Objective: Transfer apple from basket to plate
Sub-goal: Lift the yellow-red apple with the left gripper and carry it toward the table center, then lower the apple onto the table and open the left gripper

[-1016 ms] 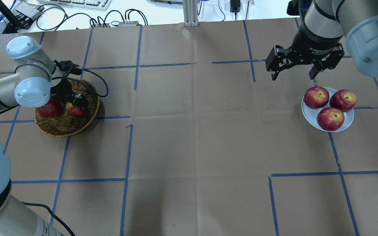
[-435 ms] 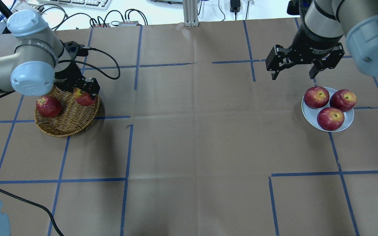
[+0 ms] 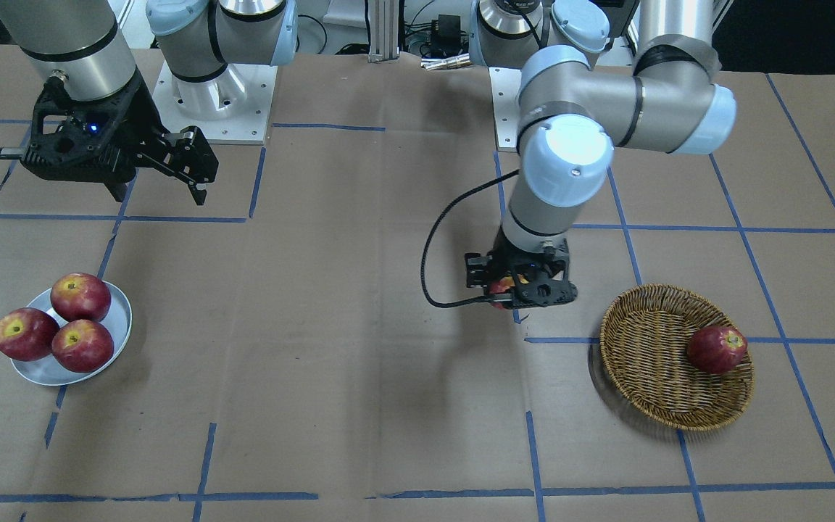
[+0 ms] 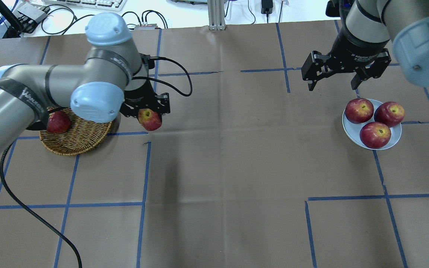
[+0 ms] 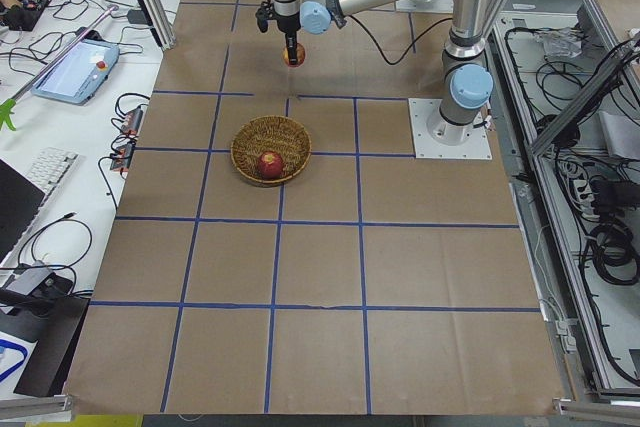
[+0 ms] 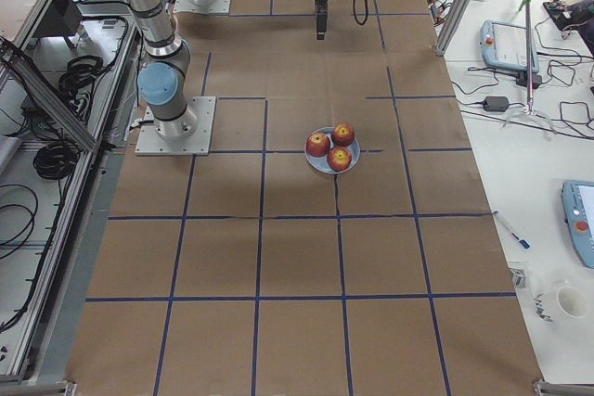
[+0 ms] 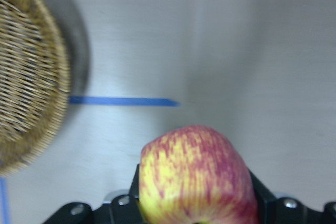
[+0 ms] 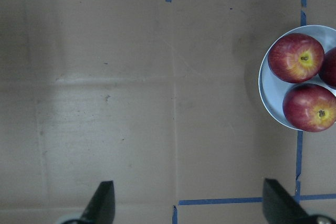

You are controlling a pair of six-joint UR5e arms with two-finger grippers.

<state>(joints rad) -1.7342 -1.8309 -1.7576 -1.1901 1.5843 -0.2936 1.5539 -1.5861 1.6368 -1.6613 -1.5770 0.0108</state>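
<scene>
The apple [image 7: 197, 174] is pale red streaked with yellow-orange. It sits clamped in the left end effector [image 4: 149, 116], above the brown surface [image 4: 229, 167] just beside the basket [image 4: 73, 143], in which a darker apple [image 4: 58, 122] lies. The right end effector [image 4: 333, 88] hangs with its fingers spread wide near the plate [image 4: 351, 131], which carries three deep-red apples [image 4: 375, 134].

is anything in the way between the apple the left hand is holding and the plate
No object lies on the table between the apple and the plate. But three apples already fill most of the plate, and the open right hand hangs raised close by it.
</scene>
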